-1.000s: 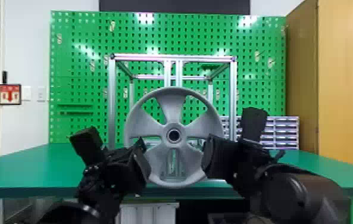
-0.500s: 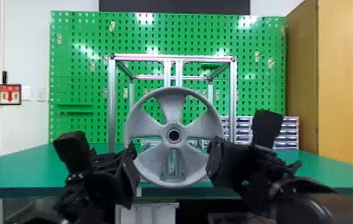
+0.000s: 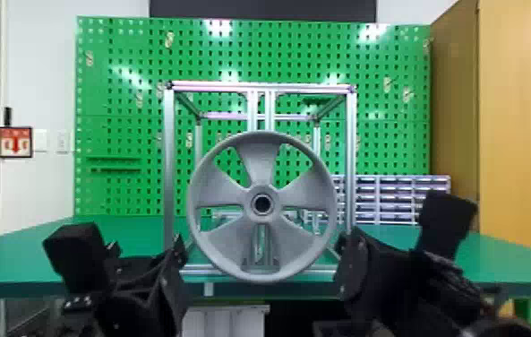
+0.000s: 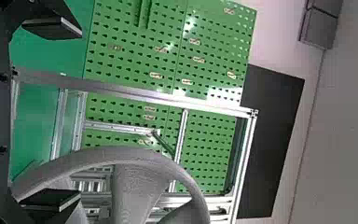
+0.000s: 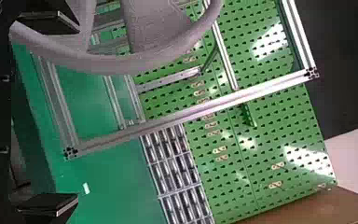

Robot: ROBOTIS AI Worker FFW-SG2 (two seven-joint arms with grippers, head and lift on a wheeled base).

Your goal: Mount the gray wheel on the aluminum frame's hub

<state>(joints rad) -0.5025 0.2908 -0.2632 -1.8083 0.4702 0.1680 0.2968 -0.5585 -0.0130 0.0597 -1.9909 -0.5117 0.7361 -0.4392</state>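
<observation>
As far as the bench (image 3: 31, 253) went: green top, with the aluminum frame (image 3: 169, 170) standing on it and a rack of little drawers (image 3: 394, 197) farther back toward the right.
Room: big green pegboard (image 3: 121, 107) behind all that, white wall (image 3: 38, 89) around it, a red-and-white sign (image 3: 15, 142) on the left, wood cabinet (image 3: 519, 112) on the right, some dark panel (image 3: 259, 10) up top.
Gray wheel (image 3: 257, 163): upright at the front of the frame, face-on to the head camera, in line with the middle posts. Couldn't tell how far onto the hub it sat.
Left arm: in from the bottom edge, left pincer (image 3: 174, 273) just beside the wheel's lower left.
Left grip: the left pincer (image 4: 79, 113) was wide open, nothing held, with the rim passing close to one finger.
Right arm: came in low too, right pincer (image 3: 351, 264) by the wheel's lower right. Touching or not, couldn't say.
Right grip: the right pincer (image 5: 78, 113) was spread wide as well, not clamped on anything.
</observation>
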